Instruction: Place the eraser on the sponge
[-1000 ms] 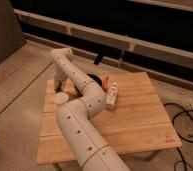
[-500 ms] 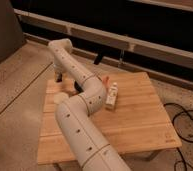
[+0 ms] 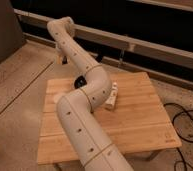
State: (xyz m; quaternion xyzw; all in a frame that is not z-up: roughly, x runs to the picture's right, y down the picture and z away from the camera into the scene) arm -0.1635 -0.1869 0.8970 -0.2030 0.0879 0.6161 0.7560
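While the pale, segmented arm [image 3: 85,125] rises from the bottom edge and bends over the middle of the wooden counter [image 3: 140,125], its far section climbs toward the upper left and turns down again at the wrist. At that end the pincer [image 3: 63,59] hangs pointing downward, high off the counter's surface and out past its far left corner, with the speckled floor [image 3: 20,85] behind it. Its fingers are drawn together, closed; whether anything sits between them cannot be told.

Just beside the arm's bend, on its left side, a small dark shape [image 3: 80,82] rests on the far part of the counter. It looks like the eraser, though the arm covers part of it, so I cannot be certain. It lies well apart from the pincer. The sponge cannot be made out; the arm covers much of the counter's left half.

On the right side of the bend, a white bottle [image 3: 111,96] lies on the wood, touching or nearly touching the arm.

Black cables [image 3: 187,122] loop on the floor to the right of the counter. A light rail [image 3: 150,47] runs along the dark wall behind, and a grey cabinet [image 3: 2,30] stands at the far left.
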